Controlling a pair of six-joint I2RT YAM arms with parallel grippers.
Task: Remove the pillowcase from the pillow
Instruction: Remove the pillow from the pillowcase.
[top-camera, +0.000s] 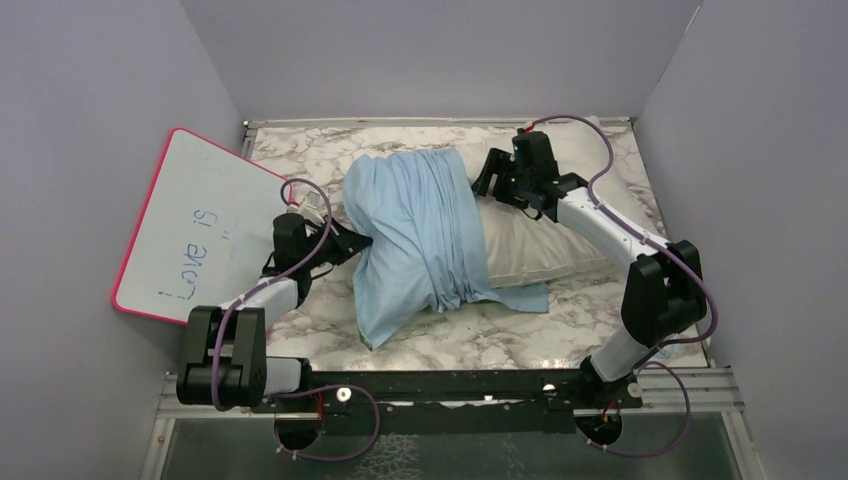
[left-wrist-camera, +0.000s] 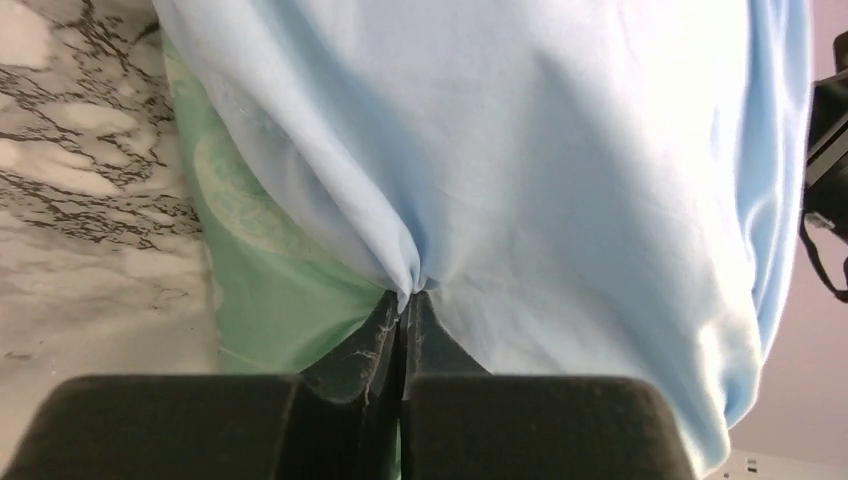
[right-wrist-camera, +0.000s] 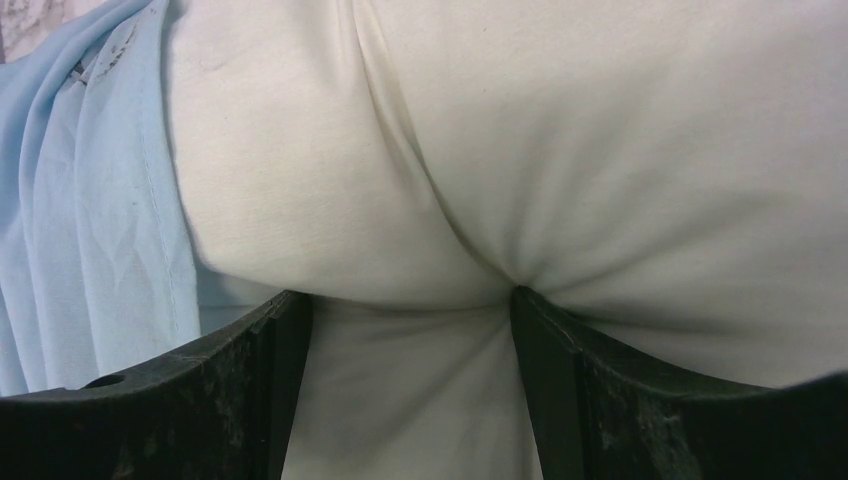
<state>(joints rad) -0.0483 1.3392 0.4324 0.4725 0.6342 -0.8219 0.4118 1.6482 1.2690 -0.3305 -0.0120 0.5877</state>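
Well, left pincer (left-wrist-camera: 402, 308) closed on pillowcase (left-wrist-camera: 560, 170); right pincer (right-wrist-camera: 405, 300), wide, clamps the pillow (right-wrist-camera: 620, 150) (half hidden under it).

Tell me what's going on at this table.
Two robot arms are working to pull a pillowcase onto a pillow lying on the marble table. The left gripper is pinched shut on a fold of the light blue cloth at the pillow's left side. The right gripper clamps the pillow's bare white end, its fingers set wide around the stuffing. The pillowcase is bunched over the pillow's left part and is not yet fully on.
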